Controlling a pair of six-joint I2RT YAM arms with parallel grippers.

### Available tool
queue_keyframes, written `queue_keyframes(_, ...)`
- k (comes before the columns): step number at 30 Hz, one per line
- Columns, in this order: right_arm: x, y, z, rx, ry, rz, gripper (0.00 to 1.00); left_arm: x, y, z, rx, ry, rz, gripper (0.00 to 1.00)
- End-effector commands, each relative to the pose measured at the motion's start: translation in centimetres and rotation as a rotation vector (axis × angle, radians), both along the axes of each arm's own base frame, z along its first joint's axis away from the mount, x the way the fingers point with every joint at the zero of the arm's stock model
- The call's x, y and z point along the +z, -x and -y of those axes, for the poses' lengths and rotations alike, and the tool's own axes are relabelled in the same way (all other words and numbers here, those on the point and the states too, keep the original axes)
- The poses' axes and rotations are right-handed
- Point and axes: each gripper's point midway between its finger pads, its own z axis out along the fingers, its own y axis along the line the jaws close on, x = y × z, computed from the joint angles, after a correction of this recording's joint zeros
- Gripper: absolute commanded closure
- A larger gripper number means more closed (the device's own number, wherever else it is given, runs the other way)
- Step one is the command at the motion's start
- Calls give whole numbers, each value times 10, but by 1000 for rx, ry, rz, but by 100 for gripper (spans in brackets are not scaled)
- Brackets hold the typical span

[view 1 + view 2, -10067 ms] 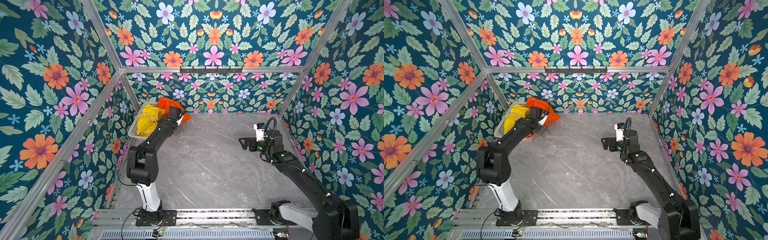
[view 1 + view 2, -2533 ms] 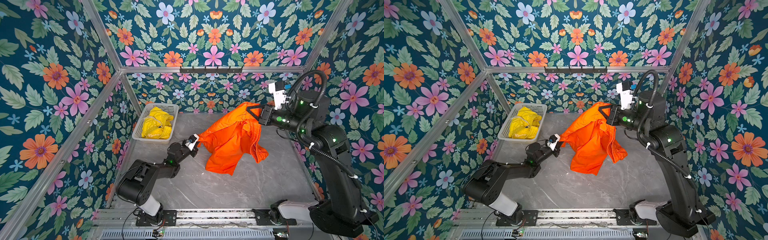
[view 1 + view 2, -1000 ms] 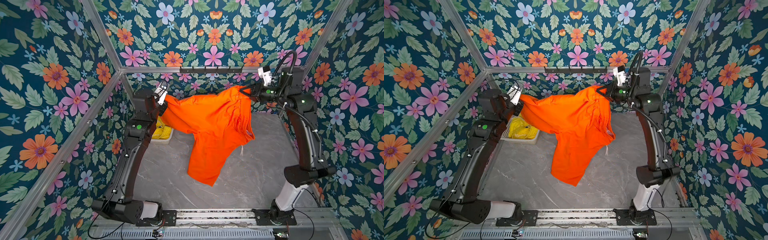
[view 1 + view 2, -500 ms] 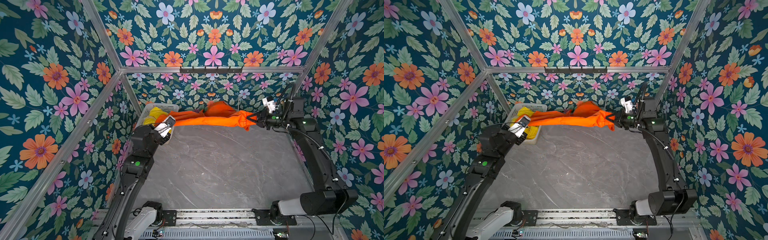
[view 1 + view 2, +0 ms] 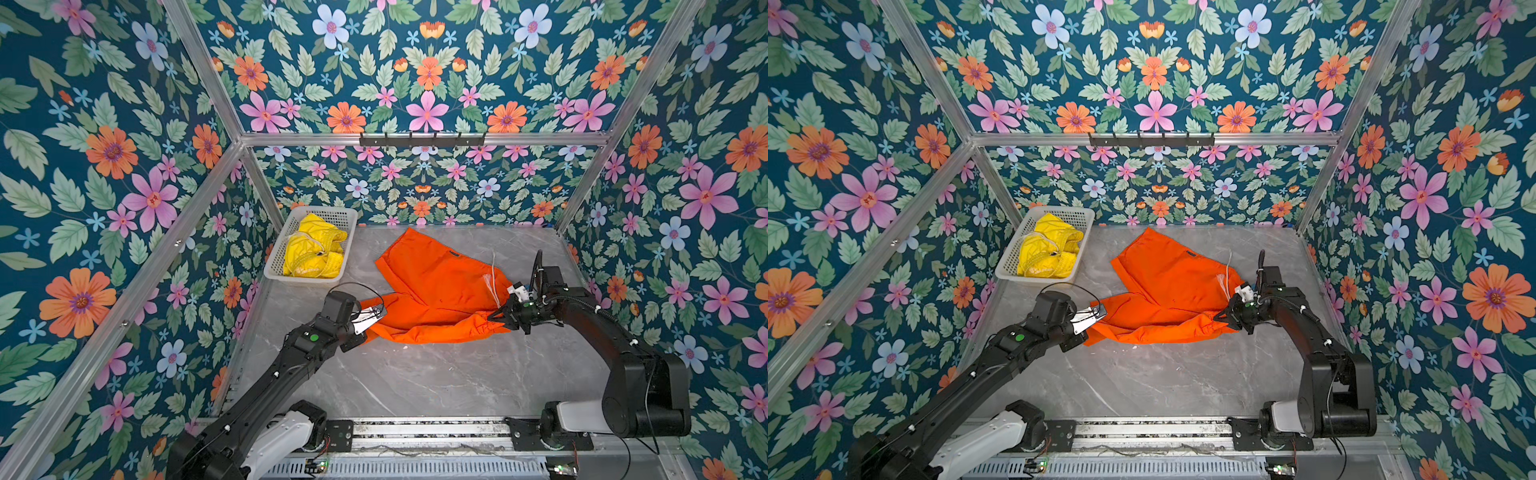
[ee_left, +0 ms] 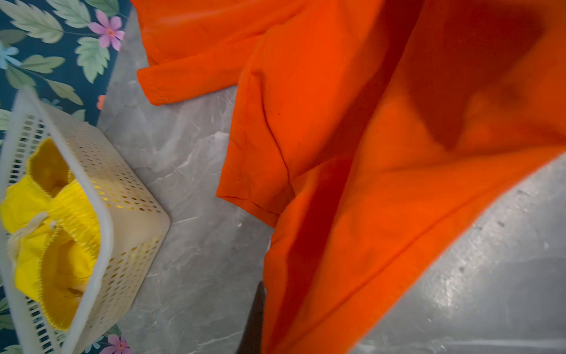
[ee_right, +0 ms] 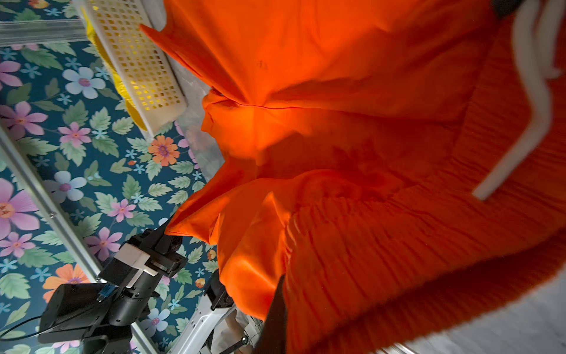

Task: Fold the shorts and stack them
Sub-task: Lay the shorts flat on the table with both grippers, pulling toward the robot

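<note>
Mostly flat on the grey marbled tabletop [image 5: 415, 386] lie the orange shorts [image 5: 432, 286], bright and thin, spread between the two arms in both top views. One leg reaches toward the back wall and carries a small dark logo patch [image 5: 454, 254]. The near edge is rolled into a loose, creased ridge that runs from one gripper to the other. A whitish drawstring [image 5: 493, 278] trails across the fabric on the right side (in the right wrist view it is a pale flat cord lying over the ribbed elastic waistband [image 7: 428, 245]).

The left gripper [image 5: 371, 314] has its jaws closed on the left corner of the orange cloth, low over the tabletop. The right gripper [image 5: 501, 319] has its jaws clamped on the bunched waistband end at the right.

The yellow shorts [image 5: 312, 257] sit crumpled in the white perforated basket [image 5: 330, 211] at the back left corner. Their gathered elastic edge and pale cord are uppermost, and they lie apart from the orange pair.
</note>
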Motion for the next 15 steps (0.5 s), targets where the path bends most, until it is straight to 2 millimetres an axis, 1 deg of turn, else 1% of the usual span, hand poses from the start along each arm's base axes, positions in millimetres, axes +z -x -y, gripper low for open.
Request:
queue_keyframes(1,-19,22,13,12,111,-78,100,-19,26,1,-57,-50,-120,100)
queue_keyframes(2,-23,28,19,12,152,-104,100,-21,33,5,-79,-44,-145,100)
queue_keyframes(4,-27,40,26,20,206,-143,99,-23,45,15,-122,-16,-190,100)
queue_keyframes(5,-27,46,29,24,224,-163,95,-22,52,21,-151,8,-218,95)
queue_keyframes(6,-28,52,29,27,229,-184,86,-22,58,27,-170,32,-248,84)
queue_keyframes(8,-21,61,30,37,232,-207,59,-16,68,37,-196,90,-301,55)
queue_keyframes(9,-16,64,32,38,246,-207,48,-11,69,39,-197,109,-310,47)
queue_keyframes(10,-8,67,38,41,288,-199,42,-4,68,41,-188,124,-309,40)
queue_keyframes(11,1,68,49,40,364,-183,40,6,66,43,-173,142,-299,36)
queue_keyframes(13,23,68,72,39,506,-139,37,21,58,39,-120,155,-256,32)
queue_keyframes(14,35,65,79,42,549,-110,37,30,50,36,-81,159,-214,31)
queue_keyframes(15,44,61,81,45,562,-83,37,37,43,33,-43,171,-176,30)
